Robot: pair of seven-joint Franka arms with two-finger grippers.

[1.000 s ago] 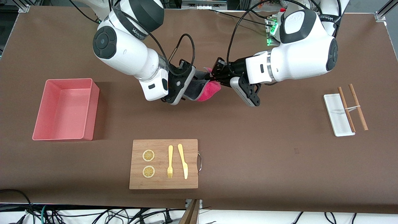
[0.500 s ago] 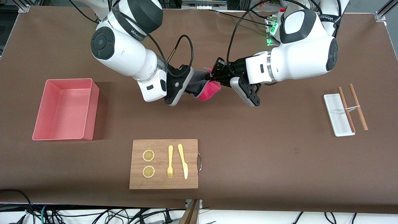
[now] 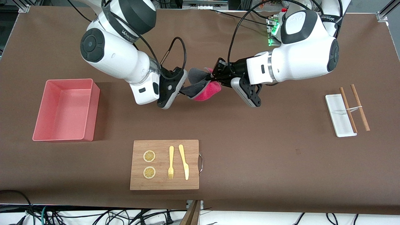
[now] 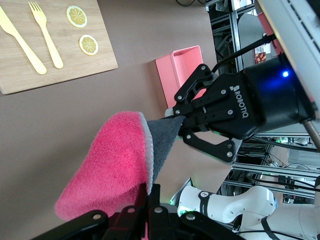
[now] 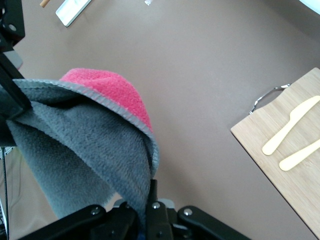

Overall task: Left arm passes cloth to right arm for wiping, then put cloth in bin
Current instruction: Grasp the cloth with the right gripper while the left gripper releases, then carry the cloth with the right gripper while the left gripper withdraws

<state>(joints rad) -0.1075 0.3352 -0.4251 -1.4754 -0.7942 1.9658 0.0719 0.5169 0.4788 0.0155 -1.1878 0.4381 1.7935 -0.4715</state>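
The cloth, grey on one side and magenta on the other, hangs in the air between both grippers over the table's middle. My left gripper is shut on its end toward the left arm. My right gripper is shut on its grey corner toward the right arm. In the left wrist view my left gripper pinches the cloth, and the right gripper grips the grey tip. In the right wrist view my right gripper clamps the cloth. The salmon-pink bin stands empty at the right arm's end.
A wooden board with two lemon slices, a fork and a knife lies nearer the front camera than the grippers. A narrow white tray with two wooden sticks lies at the left arm's end.
My right arm has drawn back toward the bin end, pulling the grey corner with it, so the cloth is stretched out longer. The left gripper has stayed put.
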